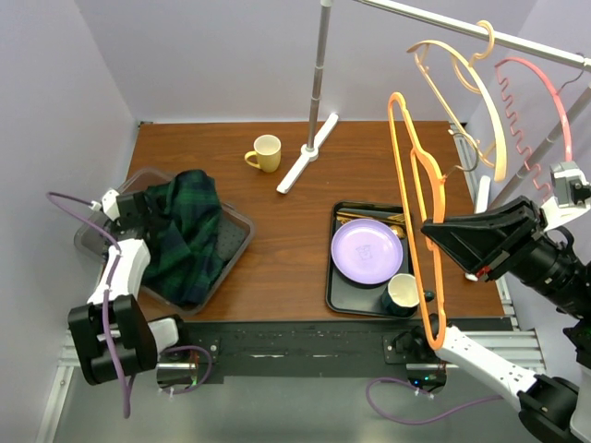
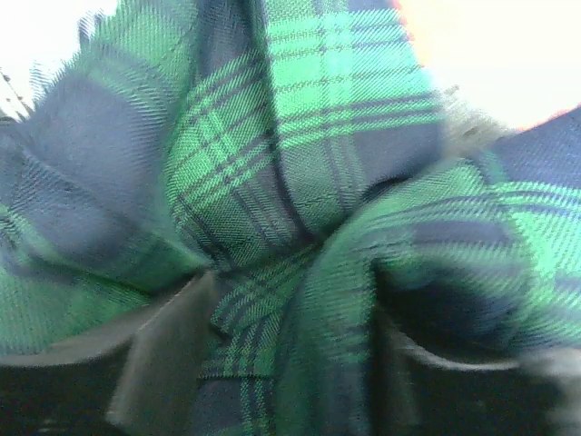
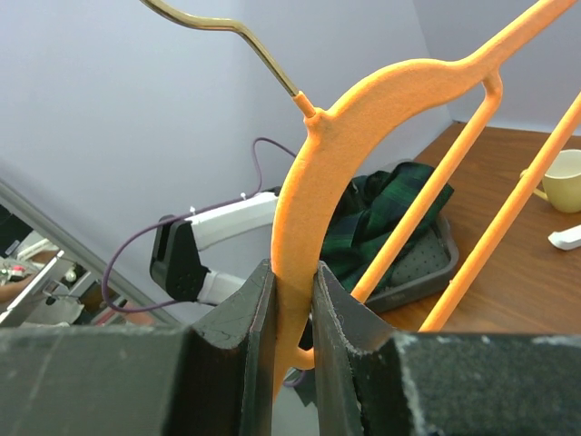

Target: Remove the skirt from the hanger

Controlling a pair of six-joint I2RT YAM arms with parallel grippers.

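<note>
While the hanger [image 3: 381, 95] is pinched by the right gripper [image 3: 293, 291], the skirt [image 1: 189, 235] lies loose in the tray between the left gripper's open fingers.

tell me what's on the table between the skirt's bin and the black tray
Nothing: in the top view, only bare brown table separates the grey bin holding the skirt from the black tray.

Blurred skirt [image 2: 300, 182] swamps the left gripper [image 1: 134, 207] — fingers [image 2: 159, 363] half-buried (grip open).
</note>
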